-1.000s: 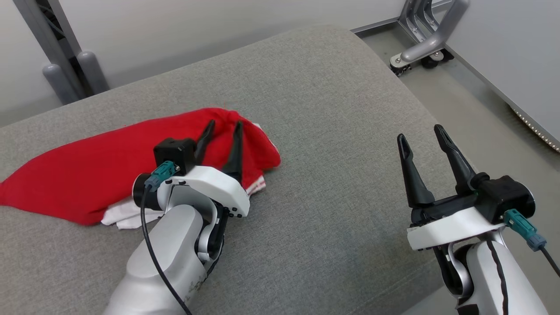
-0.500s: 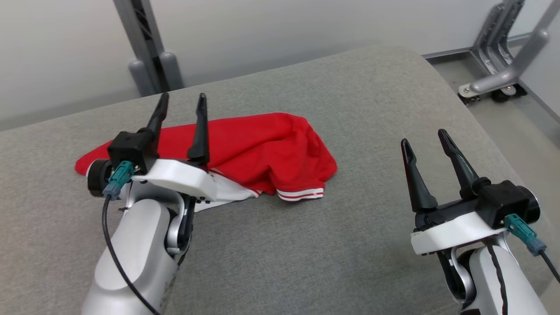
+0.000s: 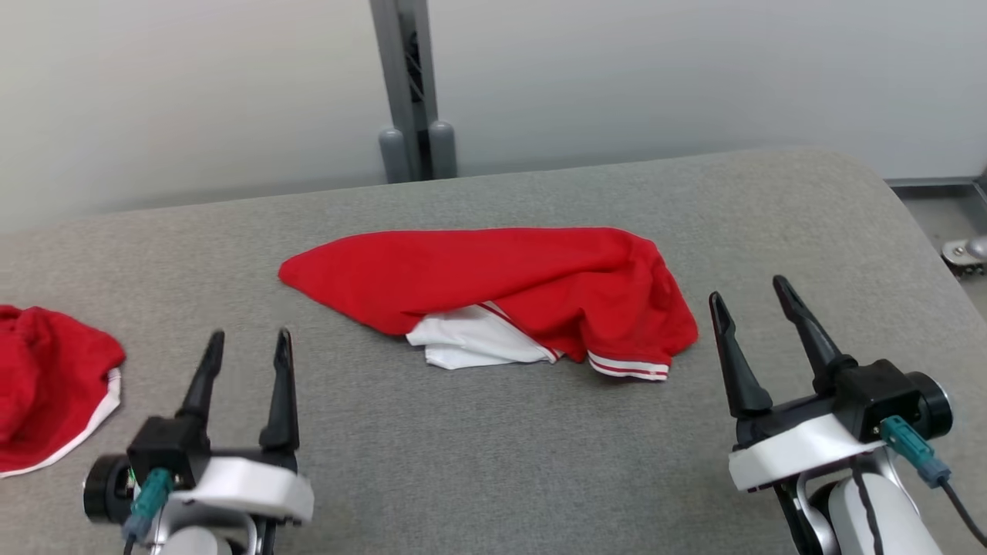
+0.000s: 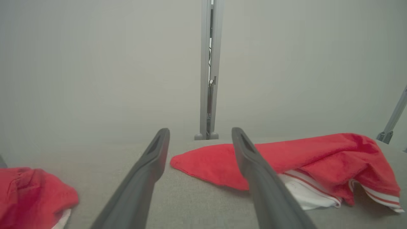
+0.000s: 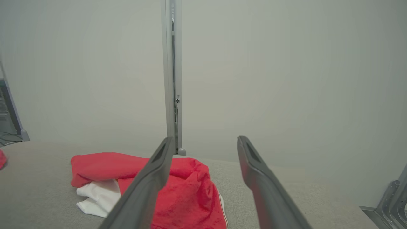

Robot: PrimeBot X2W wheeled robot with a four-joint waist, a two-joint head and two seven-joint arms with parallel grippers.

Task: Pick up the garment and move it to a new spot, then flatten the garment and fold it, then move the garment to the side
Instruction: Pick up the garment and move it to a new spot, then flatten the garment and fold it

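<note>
The garment (image 3: 501, 270) is a red top with white striped trim, lying crumpled and loose in the middle of the grey cushioned surface (image 3: 493, 462). White fabric pokes out under its near edge. My left gripper (image 3: 249, 335) stands open at the lower left, well short of the garment and holding nothing. At the lower right, my right gripper (image 3: 748, 289) is open too, just right of the garment's striped hem. The left wrist view shows the garment (image 4: 318, 152) ahead and to the right of the fingers. In the right wrist view the garment (image 5: 187, 190) lies ahead to the left.
A second red garment with white edging (image 3: 46, 385) lies at the far left of the surface, also seen from the left wrist (image 4: 31, 190). A grey metal post (image 3: 409, 92) stands behind the surface against the pale wall. The surface rounds off at the right, where a metal foot (image 3: 968, 250) stands on the floor.
My left gripper has stayed open and drawn back from the garment to the lower left. The head camera has swung left, bringing the second red garment into view. The right gripper stays open.
</note>
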